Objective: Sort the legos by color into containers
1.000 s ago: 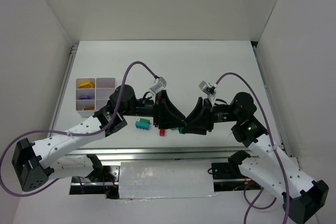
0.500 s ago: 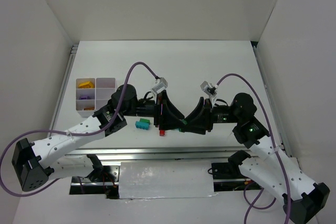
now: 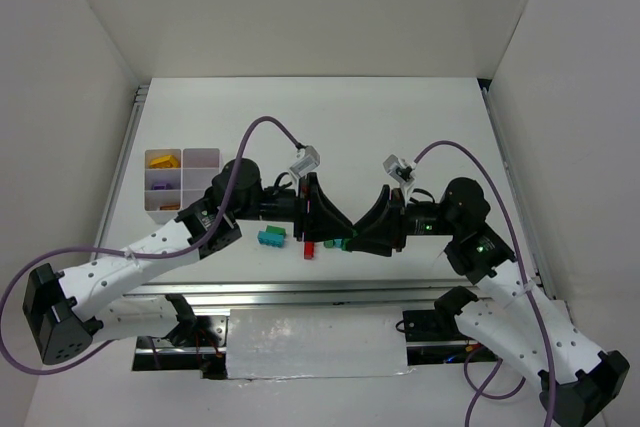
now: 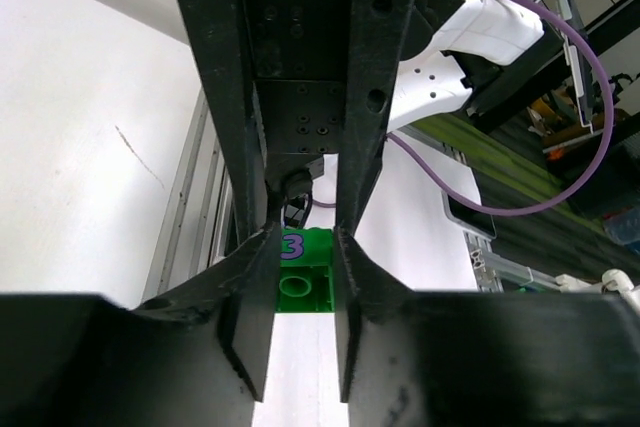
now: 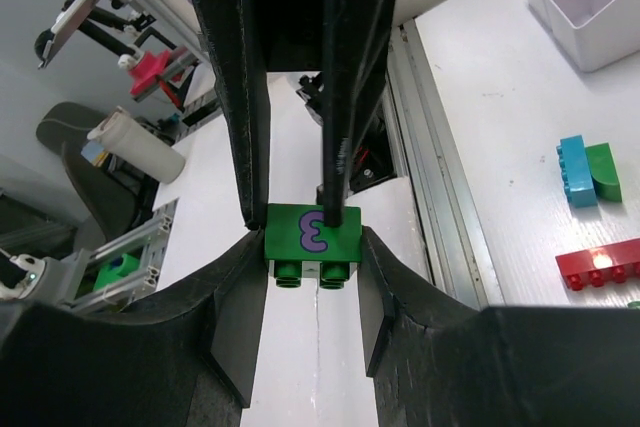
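Note:
A green lego with a purple "3" (image 5: pixel 312 232) hangs above the table between both grippers. My right gripper (image 5: pixel 312 239) is shut on its two ends, the "3" facing the camera. My left gripper (image 4: pixel 305 237) meets it from the other side, its fingers closing on the same green lego (image 4: pixel 305 282). In the top view the two grippers (image 3: pixel 335 235) (image 3: pixel 352 243) touch tips at the table's front centre, with a sliver of the green lego (image 3: pixel 344 244) showing. The containers are a white tray (image 3: pixel 200 159) at the left, holding yellow (image 3: pixel 163 159), purple (image 3: pixel 160 185) and orange (image 3: pixel 170 207) pieces.
A teal-and-green lego pair (image 3: pixel 271 236) and a red lego (image 3: pixel 309 250) lie on the table just under the left gripper. They also show in the right wrist view, the teal-and-green pair (image 5: pixel 585 169) above the red lego (image 5: pixel 600 265). A metal rail (image 3: pixel 300 292) runs along the front edge.
The left gripper's jaws are closing in on the green lego that the right gripper holds. Both arms have stayed almost still.

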